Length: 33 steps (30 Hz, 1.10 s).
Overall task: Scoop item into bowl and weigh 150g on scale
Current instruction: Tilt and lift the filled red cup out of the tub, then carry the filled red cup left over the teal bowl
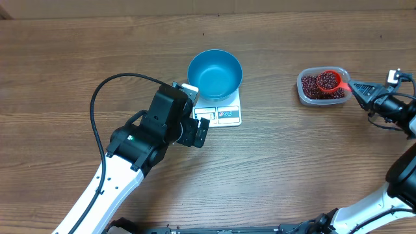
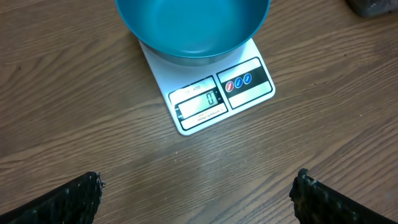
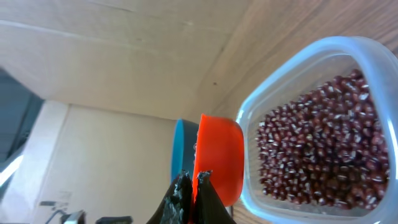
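scale (image 2: 249, 59) display (image 2: 199, 107), reads 0 (print above illegible)

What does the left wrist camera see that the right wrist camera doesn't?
Only the left wrist view shows the white scale, its display reading zero, and the open left gripper, jaws wide apart. Only the right wrist view shows most of the clear tub of red-brown beans and the red scoop pinched in the shut right gripper. Both show the blue bowl and the wooden table.
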{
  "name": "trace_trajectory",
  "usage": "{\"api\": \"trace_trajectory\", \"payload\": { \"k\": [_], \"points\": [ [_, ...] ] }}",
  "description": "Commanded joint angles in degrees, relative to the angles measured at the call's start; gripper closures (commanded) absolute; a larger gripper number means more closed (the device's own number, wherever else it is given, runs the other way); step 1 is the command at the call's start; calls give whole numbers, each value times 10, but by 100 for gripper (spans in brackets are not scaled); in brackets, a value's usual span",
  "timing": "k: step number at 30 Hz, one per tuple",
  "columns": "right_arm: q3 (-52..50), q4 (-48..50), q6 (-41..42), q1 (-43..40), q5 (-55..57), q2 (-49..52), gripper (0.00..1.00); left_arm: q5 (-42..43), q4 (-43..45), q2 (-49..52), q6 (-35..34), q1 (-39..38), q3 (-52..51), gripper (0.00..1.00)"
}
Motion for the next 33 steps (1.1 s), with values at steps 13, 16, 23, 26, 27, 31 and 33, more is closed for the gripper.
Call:
{"api": "trace_trajectory", "payload": {
  "k": [13,16,23,26,27,31,33],
  "points": [
    [-5,2,62,4,-59,1,96,6,2,1,11,1,14,0],
    [-5,2,70,15,-59,1,96,6,2,1,11,1,14,0],
    [-5,3,75,61,-59,1,96,6,2,1,11,1,14,0],
    [-5,4,76,85,-59,1,96,6,2,1,11,1,14,1],
    [-5,6,76,94,-59,1,96,6,2,1,11,1,14,0],
    [-5,20,88,131,-54,1,96,6,2,1,11,1,14,0],
    [-5,34,111,154,-41,1,96,6,2,1,10,1,14,0]
  ]
}}
